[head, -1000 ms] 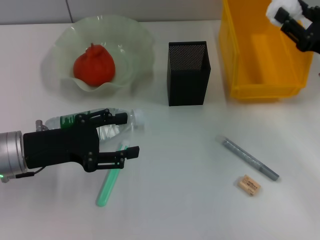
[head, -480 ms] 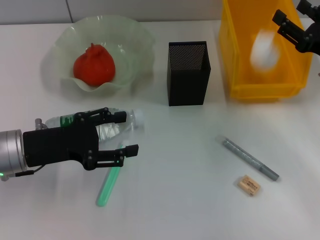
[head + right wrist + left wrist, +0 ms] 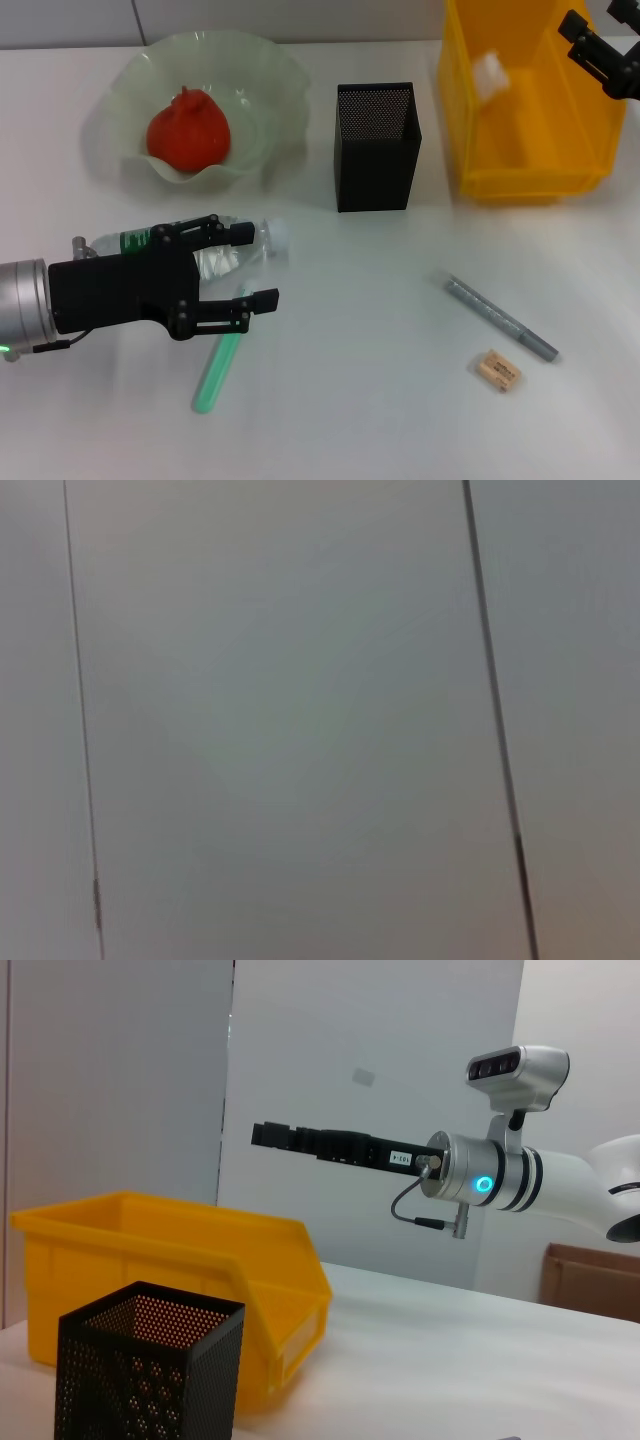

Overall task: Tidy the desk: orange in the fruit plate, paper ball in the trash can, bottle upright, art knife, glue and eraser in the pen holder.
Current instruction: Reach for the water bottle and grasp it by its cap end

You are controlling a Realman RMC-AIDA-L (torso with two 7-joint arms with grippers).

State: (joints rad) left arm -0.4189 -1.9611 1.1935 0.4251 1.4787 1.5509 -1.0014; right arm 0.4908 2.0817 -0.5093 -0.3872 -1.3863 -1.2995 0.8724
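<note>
The paper ball [image 3: 490, 75], clamped in the right gripper [image 3: 600, 50] a second ago, now sits inside the trash can [image 3: 520, 170] at two o'clock; that claw is spread apart and empty, so that step looks done. The orange [image 3: 189, 127] rests in the fruit plate [image 3: 265, 90] at ten o'clock. The pen holder [image 3: 375, 150] appears empty. The left gripper [image 3: 245, 268] hangs apart over the lying bottle [image 3: 215, 255] at eight o'clock.

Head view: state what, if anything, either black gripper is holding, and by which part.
Nothing. The right gripper is open above the yellow plastic trash can; the left gripper is open over the lying clear bottle.
</note>
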